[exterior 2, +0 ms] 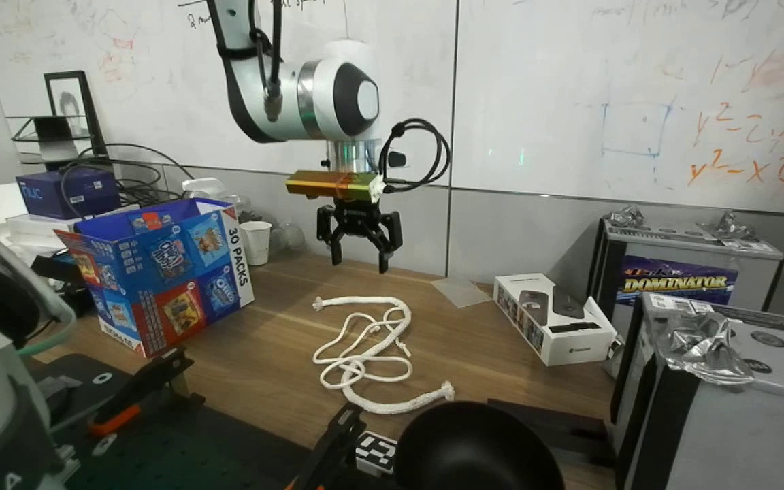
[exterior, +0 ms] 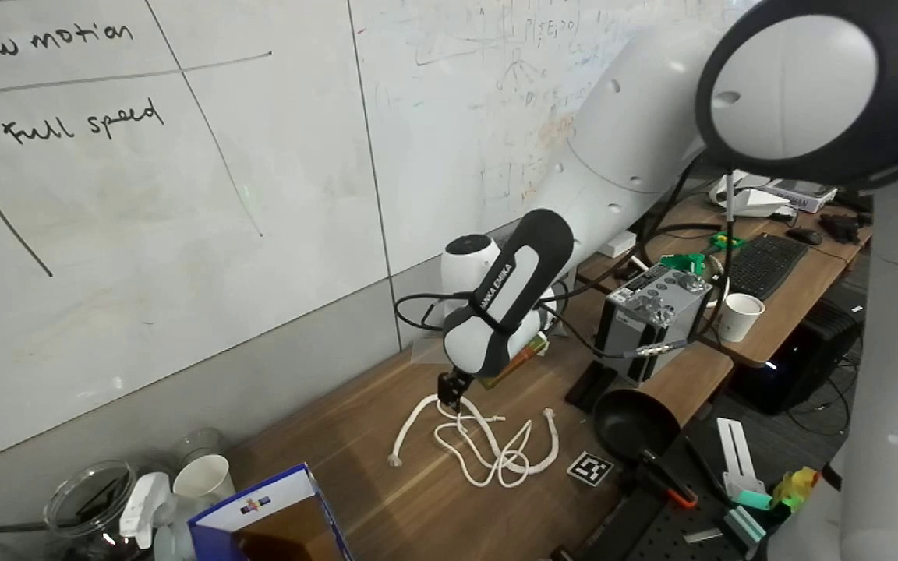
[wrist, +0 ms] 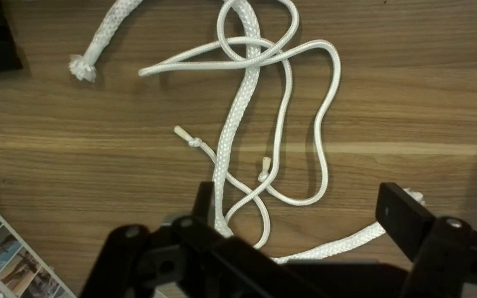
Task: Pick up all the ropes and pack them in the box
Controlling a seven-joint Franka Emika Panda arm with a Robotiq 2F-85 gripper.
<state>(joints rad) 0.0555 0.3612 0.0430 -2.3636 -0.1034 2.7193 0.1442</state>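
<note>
The gripper (exterior 2: pixel 359 265) hangs over the table (exterior 2: pixel 256 354), fingers (exterior 2: pixel 336 256) spread and empty; the ropes (exterior 2: pixel 374 350) lie below, the thicker one (wrist: pixel 238 109) running mostly outward from the table's edge along the wall (exterior 2: pixel 494 231).

wrist view | thick rope (wrist: pixel 237 109) | cropped above | partly behind claw (wrist: pixel 298 203)

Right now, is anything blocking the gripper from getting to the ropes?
Nothing visible: the open gripper hangs above the ropes, with only air between. The ropes just overlap each other on the table.
</note>
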